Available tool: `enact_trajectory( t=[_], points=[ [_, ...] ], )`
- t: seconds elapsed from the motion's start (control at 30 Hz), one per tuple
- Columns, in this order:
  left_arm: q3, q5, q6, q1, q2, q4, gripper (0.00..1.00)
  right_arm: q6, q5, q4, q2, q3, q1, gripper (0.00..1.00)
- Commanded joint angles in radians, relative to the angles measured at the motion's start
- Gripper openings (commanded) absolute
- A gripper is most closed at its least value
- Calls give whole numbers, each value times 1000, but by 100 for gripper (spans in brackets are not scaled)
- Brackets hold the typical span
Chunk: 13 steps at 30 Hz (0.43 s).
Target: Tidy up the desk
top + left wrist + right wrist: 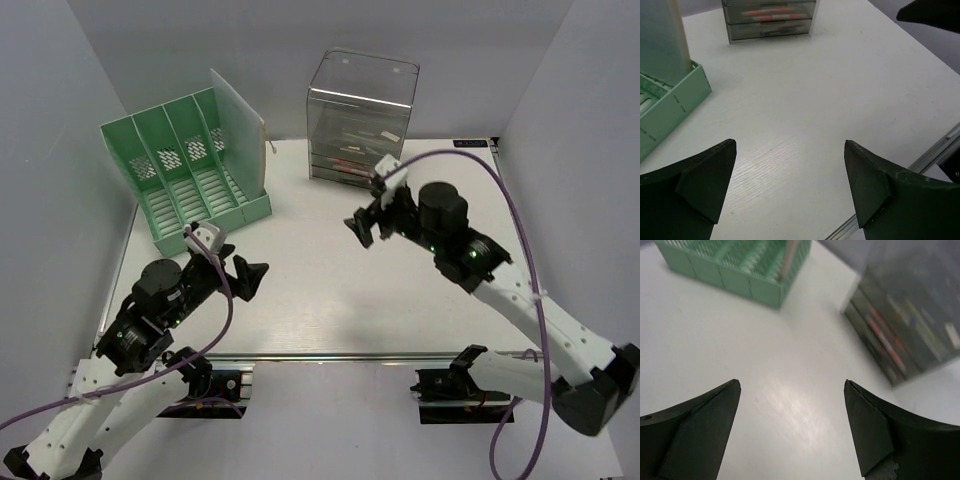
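The desk [330,290] is a white tabletop with a silver rail [370,356] along its near edge. My left gripper [245,275] hangs over the near left part of it, open, with only bare white surface between its fingers [705,185]. My right gripper [368,226] is raised over the middle right, in front of the clear drawer box, and is open too, nothing between its fingers [700,425]. In the right wrist view the desk [790,400] shows bare under the jaws.
A green slotted file rack [190,170] with a pale sheet standing in its right slot sits at the back left. A clear plastic drawer box [360,118] with coloured pens in its drawers stands at the back middle. Pale grey walls enclose the desk.
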State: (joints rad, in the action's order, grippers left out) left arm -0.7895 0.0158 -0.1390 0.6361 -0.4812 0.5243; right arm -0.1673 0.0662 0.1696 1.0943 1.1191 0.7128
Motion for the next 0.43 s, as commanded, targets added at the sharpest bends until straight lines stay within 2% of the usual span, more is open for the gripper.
enact_trajectory(
  t=[0.0,0.13,0.23,0.4],
  points=[
    [50,-94,22,-6,-17,-43,98,-12,-164,73,-123,-179,-27,89],
    [151,-126,65,-6,-27,-67,98,-26,-291,76,-275,-347,-49,89],
    [148,-137,72,4,-14,-73,98,-15,-345,62,-339,-442,-65,89],
    [176,-85,67,4,76,-81,98,47,-329,10,-399,-528,-121,89]
  ],
)
